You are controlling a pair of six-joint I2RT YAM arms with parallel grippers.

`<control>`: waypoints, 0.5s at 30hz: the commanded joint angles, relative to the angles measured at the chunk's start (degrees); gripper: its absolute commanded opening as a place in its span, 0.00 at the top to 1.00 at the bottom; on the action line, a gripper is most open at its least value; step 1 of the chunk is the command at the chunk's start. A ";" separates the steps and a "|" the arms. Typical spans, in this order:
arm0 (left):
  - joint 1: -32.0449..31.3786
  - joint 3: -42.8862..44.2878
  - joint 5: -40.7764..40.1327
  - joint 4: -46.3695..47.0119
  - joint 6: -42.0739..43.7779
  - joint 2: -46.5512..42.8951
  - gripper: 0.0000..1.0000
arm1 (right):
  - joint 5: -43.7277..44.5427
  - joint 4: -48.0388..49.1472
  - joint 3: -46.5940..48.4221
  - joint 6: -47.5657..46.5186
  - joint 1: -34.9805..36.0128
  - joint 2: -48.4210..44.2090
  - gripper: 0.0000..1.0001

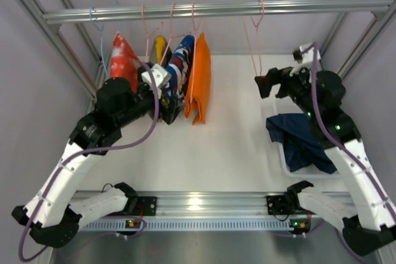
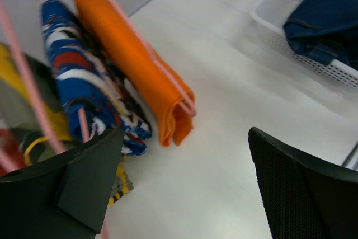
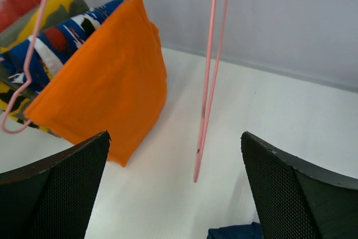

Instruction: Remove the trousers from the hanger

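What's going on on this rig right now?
The trousers lie in the white basket on the right, off the pink hanger, which hangs bare on the rail. The right pincer is open beside that hanger, holding nothing. The left pincer is open by the patterned garment and the orange garment.

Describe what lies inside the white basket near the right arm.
The trousers, crumpled, fill the white basket. Anything under them, and the basket floor, is covered; the right arm hides the basket's right edge in the top view.

a robot lab cell: aluminium extrusion frame (image 1: 216,10) enclosing a plain white table (image 1: 229,140).
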 commanded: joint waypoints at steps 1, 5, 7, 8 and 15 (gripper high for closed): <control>4.72 0.36 -6.09 -3.06 -1.50 -4.42 0.01 | -1.15 -2.40 -4.16 -3.62 0.45 -10.31 0.01; 11.66 1.94 -15.35 -8.86 -2.12 -4.25 0.01 | 0.08 -5.74 -10.33 -8.90 0.37 -19.74 0.01; 13.78 0.37 -17.29 -9.05 -3.09 -6.17 0.01 | 1.92 -6.71 -13.22 -10.83 0.28 -24.47 0.00; 14.75 -0.42 -19.91 -8.96 -3.70 -7.06 0.01 | 2.37 -6.98 -14.46 -11.53 0.36 -26.15 0.00; 18.10 -9.30 -28.11 -7.99 -4.51 -17.34 0.01 | 4.75 -7.77 -21.58 -13.38 -1.47 -37.59 0.01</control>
